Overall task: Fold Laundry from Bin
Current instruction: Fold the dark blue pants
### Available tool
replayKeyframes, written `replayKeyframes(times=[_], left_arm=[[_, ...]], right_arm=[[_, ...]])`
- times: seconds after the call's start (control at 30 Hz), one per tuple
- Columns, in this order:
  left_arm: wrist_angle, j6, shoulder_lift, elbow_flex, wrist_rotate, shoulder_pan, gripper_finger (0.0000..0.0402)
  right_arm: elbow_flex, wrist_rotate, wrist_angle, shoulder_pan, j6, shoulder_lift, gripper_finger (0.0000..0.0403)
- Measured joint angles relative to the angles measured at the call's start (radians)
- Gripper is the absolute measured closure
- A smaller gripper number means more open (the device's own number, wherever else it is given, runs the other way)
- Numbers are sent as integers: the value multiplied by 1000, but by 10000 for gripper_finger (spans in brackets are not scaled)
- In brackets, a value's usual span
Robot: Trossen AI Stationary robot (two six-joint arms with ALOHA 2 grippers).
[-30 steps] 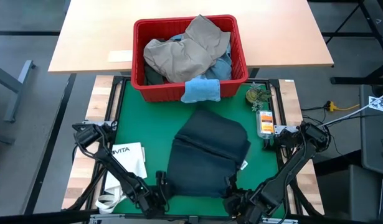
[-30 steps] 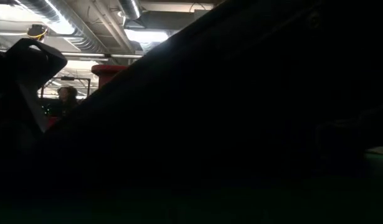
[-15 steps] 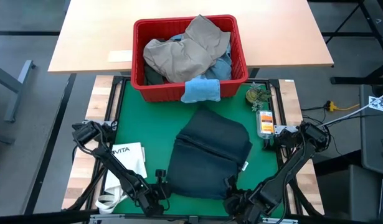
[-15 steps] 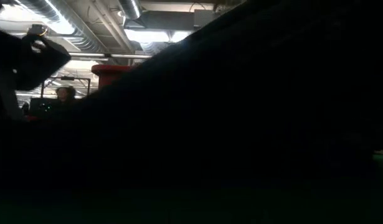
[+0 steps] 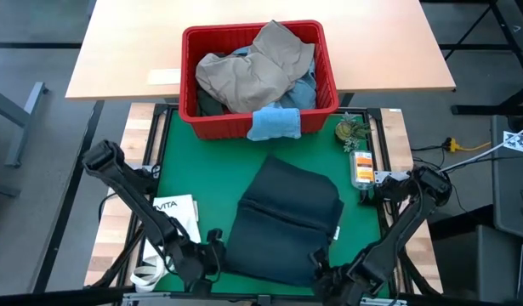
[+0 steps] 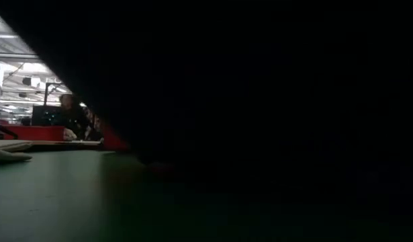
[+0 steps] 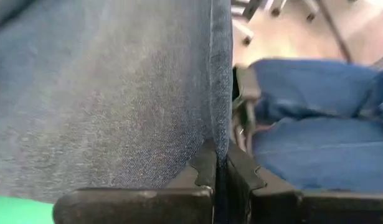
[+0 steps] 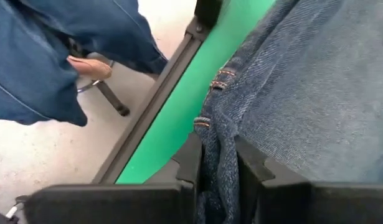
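Dark navy jeans [image 5: 287,223] lie folded on the green mat [image 5: 197,174], with their near edge raised off it. My left gripper [image 5: 215,246] is shut on their near left corner and my right gripper [image 5: 322,260] on their near right corner. In the low view the dark cloth [image 6: 260,101] fills most of the picture. The red bin [image 5: 190,76] stands at the mat's far edge. It holds khaki trousers [image 5: 248,72] and other laundry, and a small light blue cloth [image 5: 274,123] hangs over its near rim. My left gripper pinches an edge of the jeans [image 7: 221,134] between its two fingers at the near left corner. It comes slanting down from the near side. The corner is lifted off the mat and the cloth spreads away beyond the fingers. My right gripper pinches a bunched fold of the jeans [image 8: 217,146] between its two fingers, beside a seam with orange stitches. It comes slanting down from the near side at the near right corner. The rest of the jeans lies on the mat beyond.
A white VITA tote bag [image 5: 172,223] lies on the mat's near left. A small green thing [image 5: 350,130] and an orange-labelled item [image 5: 361,168] sit along the mat's right edge. The wrist views show a person's blue-trousered legs [image 8: 48,56] beside the table.
My left gripper has risen with the jeans' near left corner, and its arm has swung up. The jeans' near edge has come off the mat, and the far part has stayed down. In the low view the dark cloth still fills most of the picture.
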Motion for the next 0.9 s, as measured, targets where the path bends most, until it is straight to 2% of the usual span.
replayKeyframes(times=[0.33, 0.5, 0.73, 0.9], left_arm=[[-5, 8, -178, 0, 4, 86, 399], [-5, 77, -263, 0, 11, 153, 399], [-3, 191, -342, 0, 11, 281, 399], [-3, 268, -346, 1, 13, 392, 399]], right_arm=[[-1, 77, -30, 7, -3, -157, 350], [-2, 141, -75, 8, 3, -252, 350], [-2, 256, -229, -14, 44, -360, 350], [-2, 289, -388, -50, 171, -378, 350]])
